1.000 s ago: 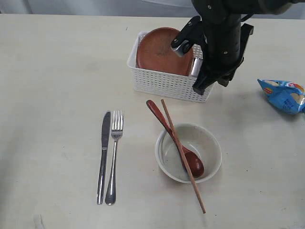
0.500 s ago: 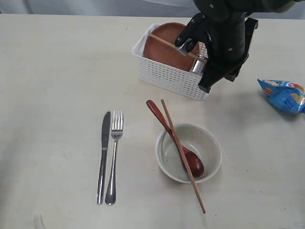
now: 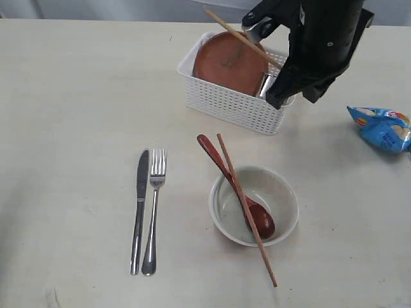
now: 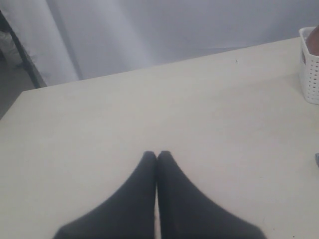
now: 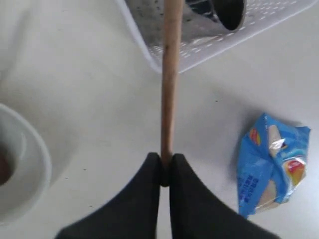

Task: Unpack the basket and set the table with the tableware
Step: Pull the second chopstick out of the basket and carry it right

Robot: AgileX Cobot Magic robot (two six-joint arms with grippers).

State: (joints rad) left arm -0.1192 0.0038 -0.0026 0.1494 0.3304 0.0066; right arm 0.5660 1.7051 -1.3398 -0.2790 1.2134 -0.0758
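The right tool (image 5: 165, 170) pinches the end of a chopstick (image 3: 232, 34) jutting over the basket (image 3: 221, 102); the left tool (image 4: 156, 157) is closed.

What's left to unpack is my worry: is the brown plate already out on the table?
No, the brown plate stands on edge inside the white basket.

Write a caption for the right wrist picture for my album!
Black fingers pinch a wooden chopstick over the white basket and steel cup, blue snack bag nearby.
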